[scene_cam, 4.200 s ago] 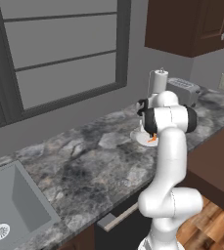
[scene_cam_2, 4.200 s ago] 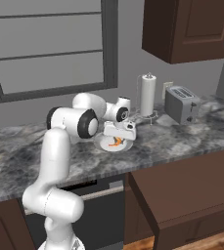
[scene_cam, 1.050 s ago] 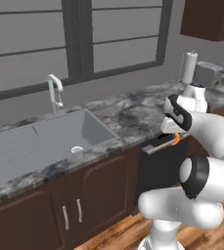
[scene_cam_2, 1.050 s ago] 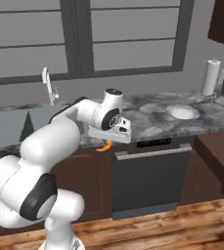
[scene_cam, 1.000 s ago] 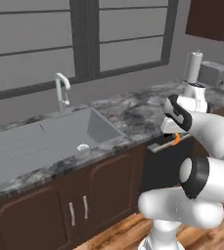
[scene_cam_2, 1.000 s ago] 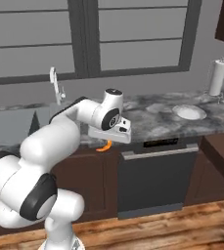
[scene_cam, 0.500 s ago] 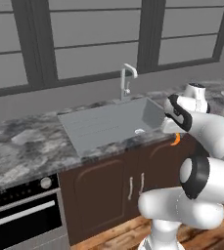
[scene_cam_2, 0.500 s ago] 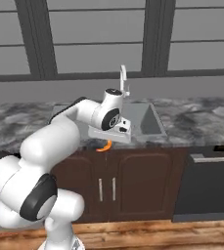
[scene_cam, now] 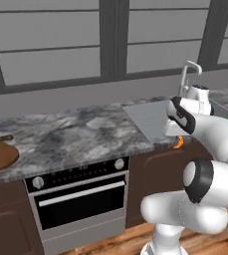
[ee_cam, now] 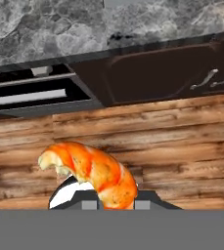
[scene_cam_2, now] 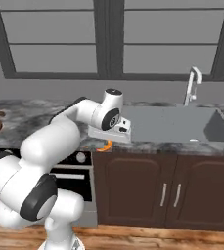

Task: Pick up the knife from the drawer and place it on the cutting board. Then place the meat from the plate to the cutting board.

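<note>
The end effector [ee_cam: 112,204] is clamped on the one small orange-red crescent-shaped piece of meat [ee_cam: 90,172], carried above the wooden floor [ee_cam: 182,146]. One dark reddish-brown wooden cutting board [scene_cam: 0,155] lies on the grey marbled table [scene_cam: 70,134].

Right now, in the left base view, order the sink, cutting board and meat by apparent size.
1. sink
2. cutting board, cut off by the frame's left edge
3. meat, a small orange sliver in the shut jaws

**Where my three cameras sit**

My two base views look forward and down from behind the arm, sharing the grey counter [scene_cam: 80,132], sink [scene_cam_2: 174,124] and oven [scene_cam: 78,199]. My hand view hangs high above the wood floor [ee_cam: 172,141], cabinet fronts along its top.
</note>
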